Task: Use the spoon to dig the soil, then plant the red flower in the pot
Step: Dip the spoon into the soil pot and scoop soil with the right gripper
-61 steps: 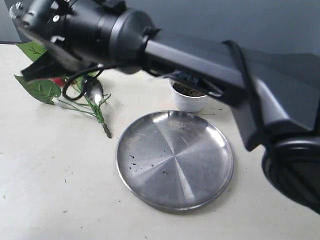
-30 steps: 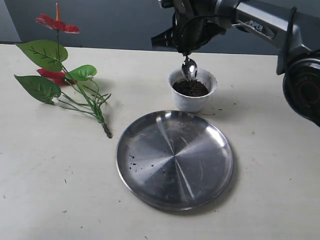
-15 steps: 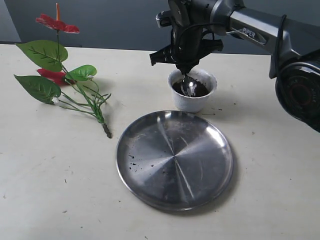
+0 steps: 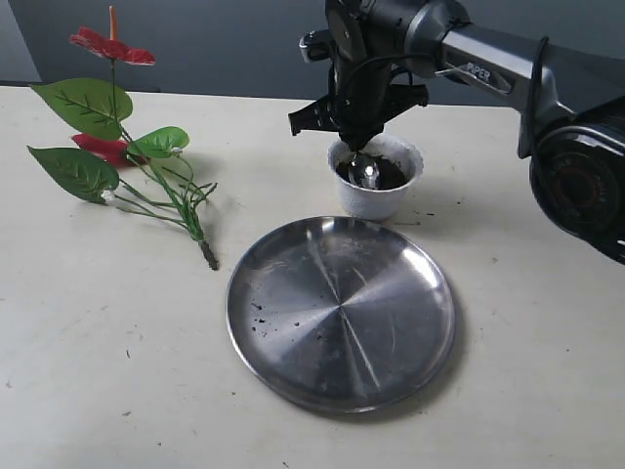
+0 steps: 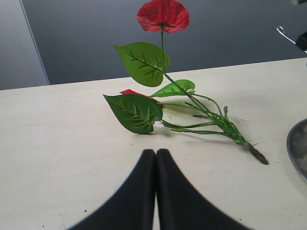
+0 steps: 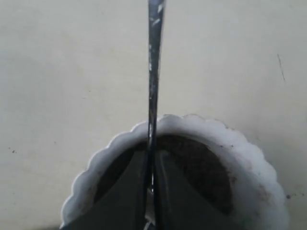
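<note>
The white pot (image 4: 376,200) stands behind the steel plate, holding dark soil (image 4: 389,176). My right gripper (image 4: 357,135) hangs right above it, shut on the spoon (image 4: 367,170), whose shiny bowl sits down in the soil. In the right wrist view the spoon handle (image 6: 153,72) runs up from between the fingertips of the right gripper (image 6: 152,157), over the pot rim (image 6: 201,122) and soil (image 6: 204,165). The red flower (image 4: 127,147) lies on the table at far left. My left gripper (image 5: 156,153) is shut on nothing, well away from the red flower (image 5: 165,96).
A large round steel plate (image 4: 342,308) lies in front of the pot, with a few soil crumbs on it; its edge (image 5: 298,143) shows in the left wrist view. The right arm (image 4: 488,63) spans the upper right of the table.
The right arm swung from above the flower over to the pot, then lowered the spoon's bowl from above the rim down into the soil. In the last half second it still moved a little.
</note>
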